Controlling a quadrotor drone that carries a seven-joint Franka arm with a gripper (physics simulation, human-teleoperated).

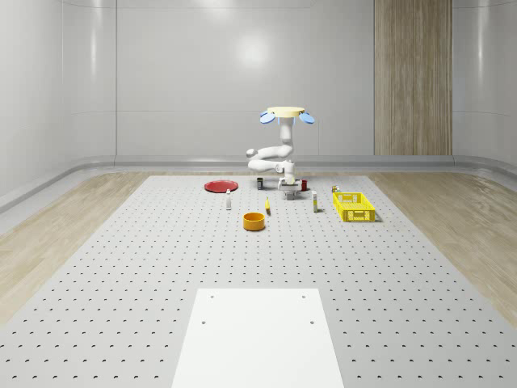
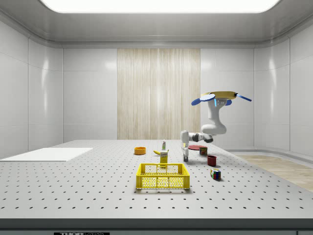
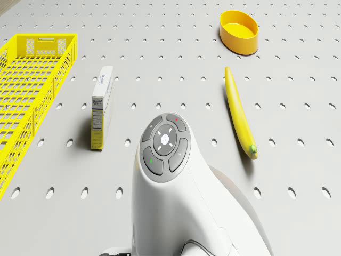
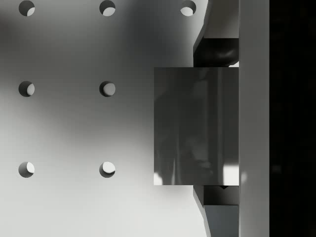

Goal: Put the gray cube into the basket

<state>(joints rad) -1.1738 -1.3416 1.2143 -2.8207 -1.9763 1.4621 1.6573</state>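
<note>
Starting at the bottom of the whole-scene view, a white sheet [image 1: 257, 339] lies flat on the gray perforated worktop [image 1: 121, 267]. Past that, around the middle of the frame, is an orange bowl [image 1: 254, 221], and right of it the yellow basket [image 1: 355, 215]. A banana [image 1: 267, 207] lies between the bowl and the tool [image 1: 288, 192], with a small upright box [image 1: 315, 202] between the tool and the basket. So the box is pretty much the one thing standing between those two. A little bottle [image 1: 229, 201] stands left of the banana.

The tool is down low at the worktop. In the wrist view its fingers [image 4: 217, 52] sit against two opposite faces of the gray cube [image 4: 196, 126], so it's clamped on it. I can't tell whether the cube is off the surface.

The drone [image 1: 286, 113] hovers above that spot with the white arm [image 3: 176, 181] folded underneath. Behind it are a red plate [image 1: 220, 186] to the left and a dark red cup [image 1: 304, 185] to the right. In the side view, a multicolored cube [image 2: 215, 174] sits right of the basket.

Wood flooring frames the worktop, with pale glossy walls and one wood panel at the upper right.
</note>
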